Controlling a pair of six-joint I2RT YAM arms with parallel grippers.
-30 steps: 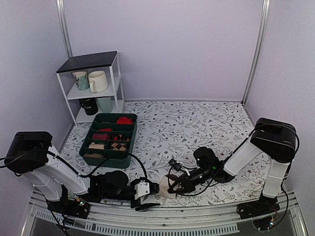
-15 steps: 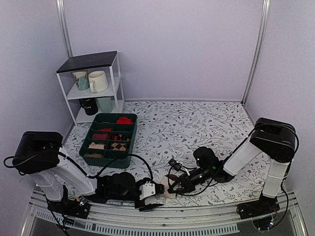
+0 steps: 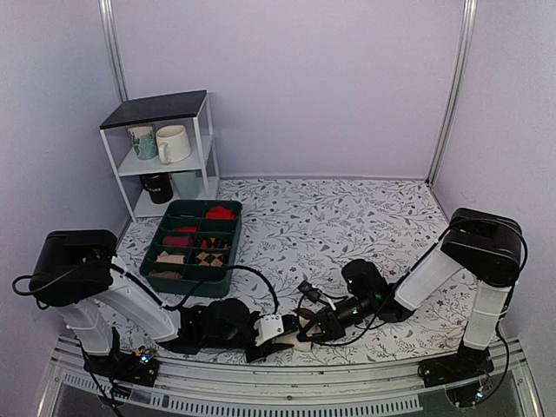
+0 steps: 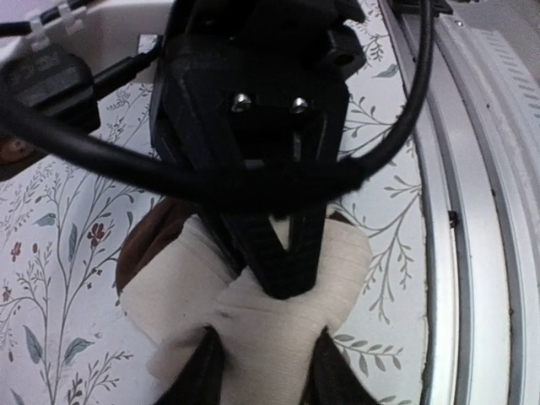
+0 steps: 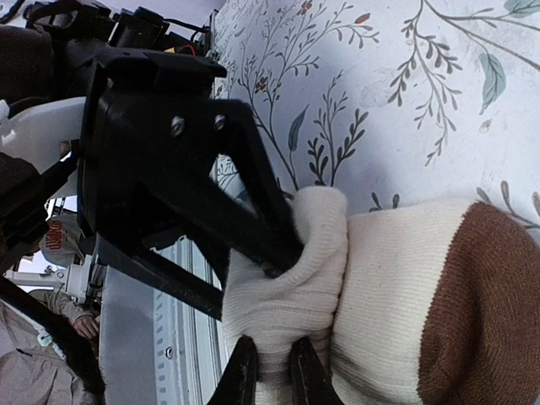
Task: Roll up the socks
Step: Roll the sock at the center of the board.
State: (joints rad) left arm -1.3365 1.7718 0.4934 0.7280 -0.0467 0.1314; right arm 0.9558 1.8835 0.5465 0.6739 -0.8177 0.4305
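Observation:
The socks (image 3: 298,342) are a cream bundle at the table's near edge, pinched between both grippers. In the left wrist view my left gripper (image 4: 266,331) is shut on a cream fold of the socks (image 4: 253,304), with a brown part (image 4: 145,246) at the left. The right gripper (image 4: 283,274) comes in from above and bites the same fold. In the right wrist view my right gripper (image 5: 274,340) is shut on the bunched cream cuff of the socks (image 5: 396,278), a brown band (image 5: 477,312) to the right. The left gripper (image 5: 285,251) clamps the fold just above.
A green divided tray (image 3: 185,283) holding rolled socks stands left of centre. A white shelf (image 3: 207,139) with mugs is at the back left. A metal rail (image 3: 287,384) runs along the near edge, close beside the socks (image 4: 472,211).
My left arm has slid right along the near edge to the socks, and its gripper has gone from open to shut on the cream fold. The right gripper has held still.

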